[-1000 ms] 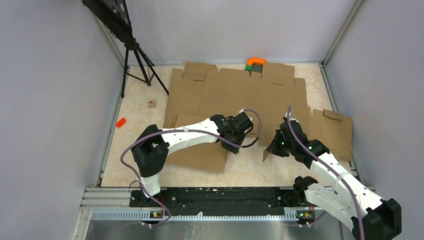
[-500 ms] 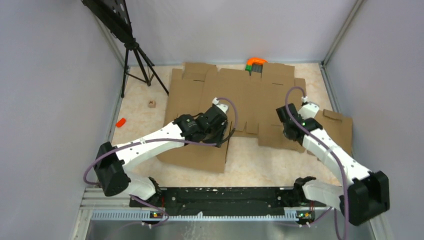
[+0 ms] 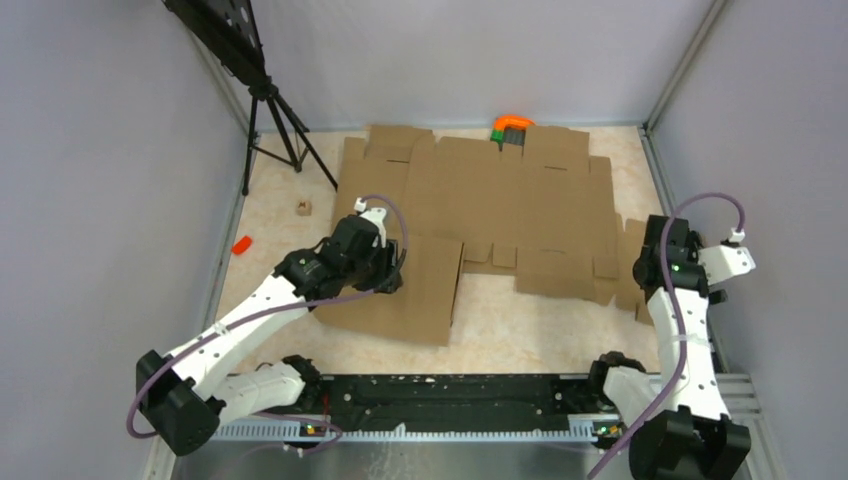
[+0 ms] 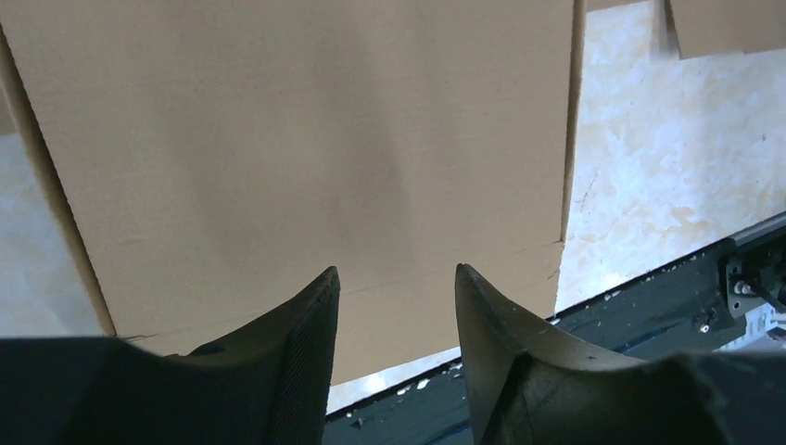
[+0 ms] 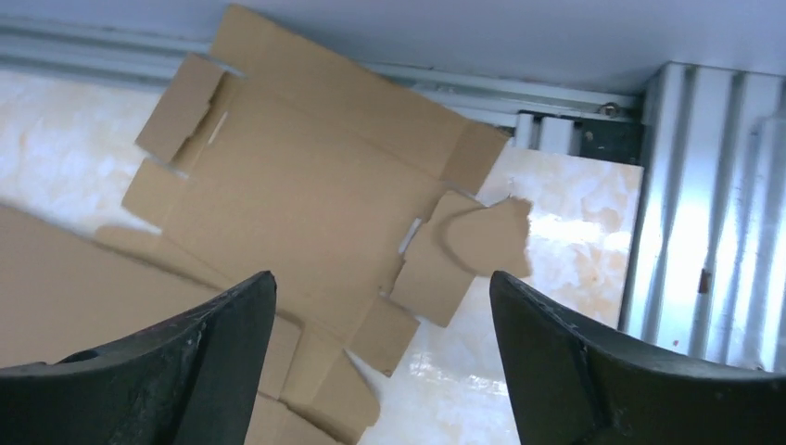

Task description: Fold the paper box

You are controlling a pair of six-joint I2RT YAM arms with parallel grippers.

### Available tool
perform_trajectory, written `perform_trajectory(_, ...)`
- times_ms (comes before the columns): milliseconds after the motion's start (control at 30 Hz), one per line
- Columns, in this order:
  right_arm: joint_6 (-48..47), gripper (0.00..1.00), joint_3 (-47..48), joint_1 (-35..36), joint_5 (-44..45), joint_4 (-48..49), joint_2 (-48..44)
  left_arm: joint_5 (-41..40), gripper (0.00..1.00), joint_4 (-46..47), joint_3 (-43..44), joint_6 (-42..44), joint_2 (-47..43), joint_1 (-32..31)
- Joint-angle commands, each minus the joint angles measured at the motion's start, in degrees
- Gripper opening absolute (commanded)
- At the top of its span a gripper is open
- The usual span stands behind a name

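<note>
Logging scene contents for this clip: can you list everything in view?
paper box: 1, brown, near left
large cardboard blank: at least 1, brown, far centre
small cardboard blank: 1, brown, right
tripod: 1, black, far left
clamp-like object: 1, orange-green, far edge
small piece: 1, orange, left edge
cube: 1, tan, left
table: 1, pale marbled
left gripper: open, over paper box
right gripper: open, over small blank

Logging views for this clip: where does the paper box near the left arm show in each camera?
Top external: the paper box lies lower centre-left, partly under the left arm.
Left wrist: the paper box fills most of the frame.
Right wrist: not in it; the cardboard blank there is another piece.
Shared landmark: the pale marbled tabletop, visible in all three.
</note>
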Motion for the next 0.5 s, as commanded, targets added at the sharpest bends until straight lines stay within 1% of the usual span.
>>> perform_trajectory(0,-6.24,0.86,3.83,1.27,-13.61,2.00,-0.67,4.85,0.51,1.78,-2.35,2.76,-2.11,3.01)
perform_trajectory(133,-15.88,0.86,3.04,7.28,-22.38,8.21,-6.11,6.11,0.51,1.82,-2.45,3.97,-4.24,5.97)
perform_trajectory(200,-19.23,0.87,1.98,8.31,-29.56,11.70,-7.87,6.88,0.52,1.78,-2.42,3.82,-4.45,7.72)
perform_trajectory(300,-22.18,0.88,1.34,8.36,-40.00,15.19,-7.50,8.52,0.54,2.54,-3.40,1.64,-6.17,10.31)
perform_trajectory(400,-26.16,0.89,0.32,8.97,-55.08,22.30,-5.30,8.58,0.58,2.60,-5.22,-0.66,-9.83,11.11)
perform_trajectory(433,-28.56,0.89,-0.34,9.28,-64.43,26.15,-4.05,9.03,0.59,2.01,-5.69,-1.49,-10.94,11.14)
perform_trajectory(467,-29.37,0.91,-0.98,10.27,-72.00,29.55,-2.55,10.30,0.59,1.29,-6.09,-2.39,-11.69,11.06)
